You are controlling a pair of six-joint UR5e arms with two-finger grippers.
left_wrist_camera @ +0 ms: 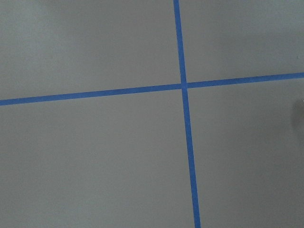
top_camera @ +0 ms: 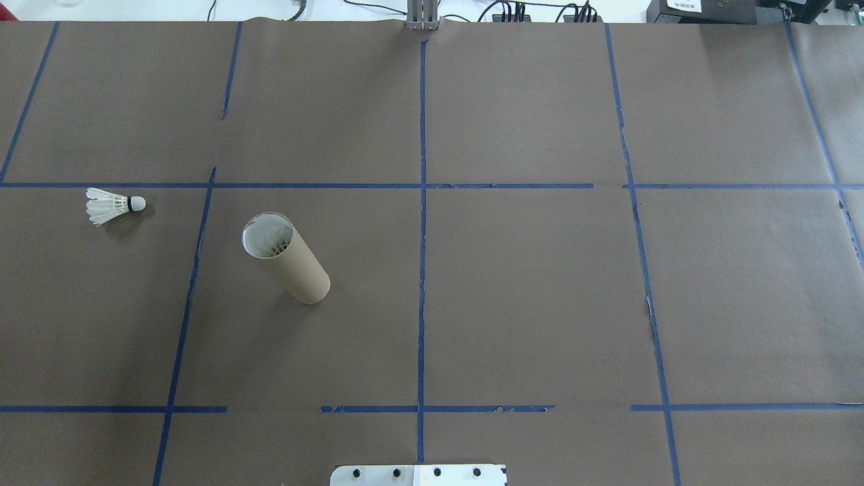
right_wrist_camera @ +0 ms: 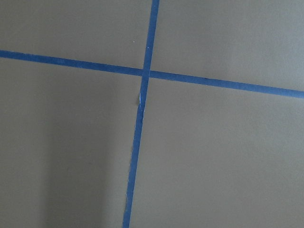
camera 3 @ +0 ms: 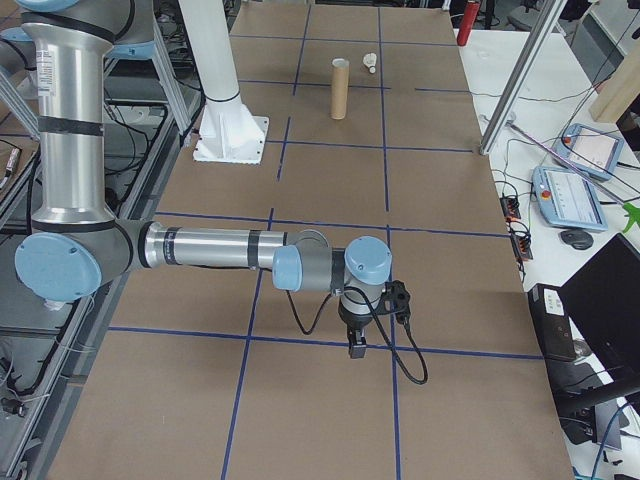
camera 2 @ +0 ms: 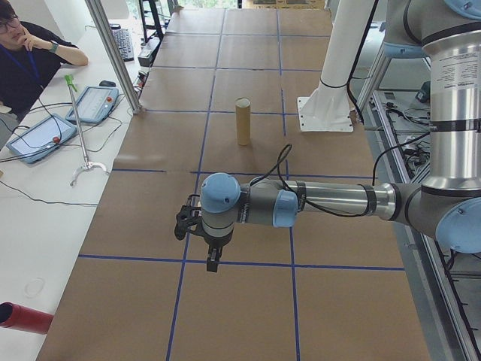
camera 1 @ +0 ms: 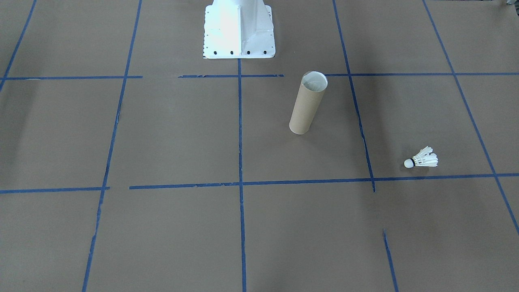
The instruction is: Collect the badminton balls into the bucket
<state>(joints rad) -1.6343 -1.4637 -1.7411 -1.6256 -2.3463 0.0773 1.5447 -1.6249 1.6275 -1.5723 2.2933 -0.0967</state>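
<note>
**Shuttlecock lying loose, tube standing, both arms parked off to the ends**

You have one feather shuttlecock [top_camera: 111, 206] on its side at the middle left of the overhead view, cork tip pointing right toward the cardboard tube [top_camera: 287, 258]. The two are well apart, with a blue tape line [top_camera: 191, 283] running between them. The tube stands upright, open rim up; down inside, against the pale wall, you can make out something white and feathery.

In the front-facing view the shuttlecock [camera 1: 422, 159] sits lower right and the tube [camera 1: 308, 102] near centre, below the white metal base [camera 1: 239, 30].

The left gripper [camera 2: 213, 259] shows only in the left side view, pointing down over the brown paper [camera 2: 248, 301]; you cannot tell how its jaws stand. Same for the right gripper [camera 3: 357, 347] in the right side view. Both wrist cameras show only paper and crossed tape.

A seated person [camera 2: 26, 56] is at the upper left of the left side view.
</note>
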